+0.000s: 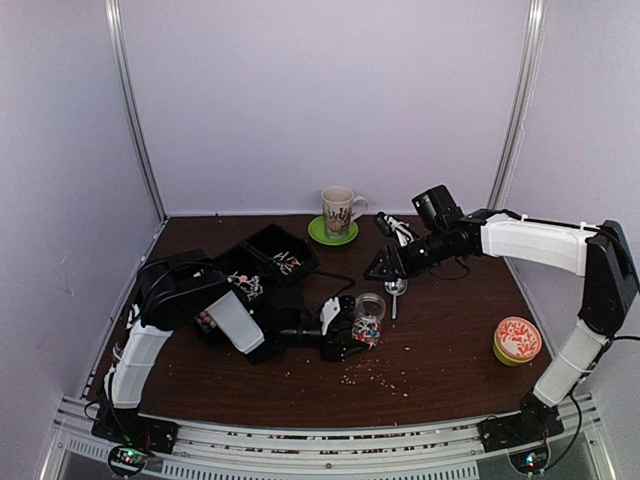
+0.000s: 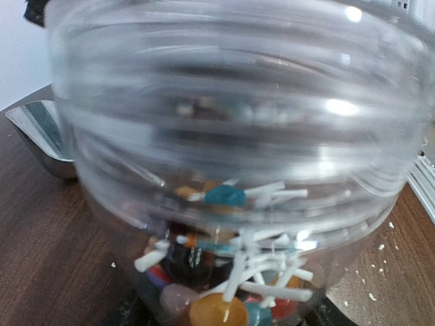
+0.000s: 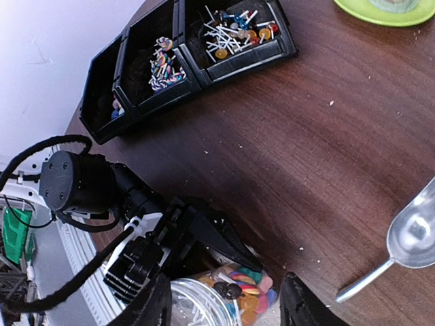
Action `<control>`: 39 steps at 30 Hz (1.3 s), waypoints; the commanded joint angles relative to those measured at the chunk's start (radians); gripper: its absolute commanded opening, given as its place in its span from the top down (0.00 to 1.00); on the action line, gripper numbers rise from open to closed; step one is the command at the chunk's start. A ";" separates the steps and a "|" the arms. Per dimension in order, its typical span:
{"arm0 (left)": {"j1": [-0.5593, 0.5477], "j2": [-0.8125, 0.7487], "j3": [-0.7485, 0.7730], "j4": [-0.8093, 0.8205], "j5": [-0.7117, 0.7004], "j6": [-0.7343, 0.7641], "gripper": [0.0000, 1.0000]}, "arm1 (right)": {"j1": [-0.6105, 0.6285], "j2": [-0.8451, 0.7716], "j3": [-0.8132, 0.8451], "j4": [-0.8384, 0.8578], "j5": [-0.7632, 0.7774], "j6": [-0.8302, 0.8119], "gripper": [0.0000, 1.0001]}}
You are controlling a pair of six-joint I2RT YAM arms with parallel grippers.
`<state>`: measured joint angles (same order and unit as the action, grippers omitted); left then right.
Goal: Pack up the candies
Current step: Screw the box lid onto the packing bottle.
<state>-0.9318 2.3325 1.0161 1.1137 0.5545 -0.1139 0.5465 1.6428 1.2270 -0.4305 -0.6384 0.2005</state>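
Note:
A clear plastic jar [image 1: 370, 318] stands on the brown table, partly filled with candies [image 2: 224, 272]: round coloured sweets on thin white sticks. My left gripper [image 1: 348, 336] is shut on the jar from its left side, and the jar fills the left wrist view. The right wrist view looks down on the jar [image 3: 204, 309] and the candies [image 3: 248, 288] inside it. My right gripper [image 3: 225, 284] hangs open above the jar with nothing between its fingers. More candies [image 3: 238, 26] lie in the black bins [image 1: 262, 268] at the back left.
A metal scoop [image 1: 396, 290] lies on the table right of the jar. A mug on a green saucer [image 1: 338, 212] stands at the back. A round orange tin [image 1: 517, 340] sits at the right. Pale crumbs [image 1: 375, 378] are scattered in front of the jar.

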 commanded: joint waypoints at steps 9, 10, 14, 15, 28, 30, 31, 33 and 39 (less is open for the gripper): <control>0.004 0.014 0.000 0.062 0.060 0.000 0.61 | 0.018 0.032 -0.017 0.009 -0.136 0.028 0.52; 0.004 0.014 0.000 0.063 0.060 0.000 0.61 | 0.019 0.031 -0.023 0.009 -0.146 0.023 0.53; 0.004 0.014 0.003 0.058 0.061 -0.001 0.62 | 0.020 0.021 -0.056 -0.002 -0.152 -0.010 0.53; 0.004 0.015 0.003 0.057 0.060 -0.001 0.61 | 0.020 0.017 -0.065 -0.002 -0.155 -0.016 0.54; 0.004 0.016 0.004 0.058 0.048 -0.009 0.62 | 0.019 -0.019 -0.127 -0.011 -0.151 -0.031 0.77; 0.004 0.016 0.002 0.058 0.029 -0.012 0.62 | 0.020 -0.027 -0.136 -0.016 -0.152 -0.032 0.78; 0.004 0.016 0.000 0.058 0.019 -0.013 0.63 | 0.020 -0.031 -0.142 -0.018 -0.150 -0.030 0.80; 0.004 0.014 -0.002 0.056 -0.006 -0.011 0.65 | 0.020 -0.040 -0.157 -0.017 -0.148 -0.025 0.83; 0.004 0.008 -0.011 0.048 -0.056 -0.004 0.66 | 0.020 -0.084 -0.215 0.013 -0.159 0.013 0.87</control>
<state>-0.9398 2.3337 1.0130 1.1164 0.5819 -0.1040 0.5587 1.5970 1.0607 -0.3801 -0.7864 0.1913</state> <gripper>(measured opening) 0.615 0.132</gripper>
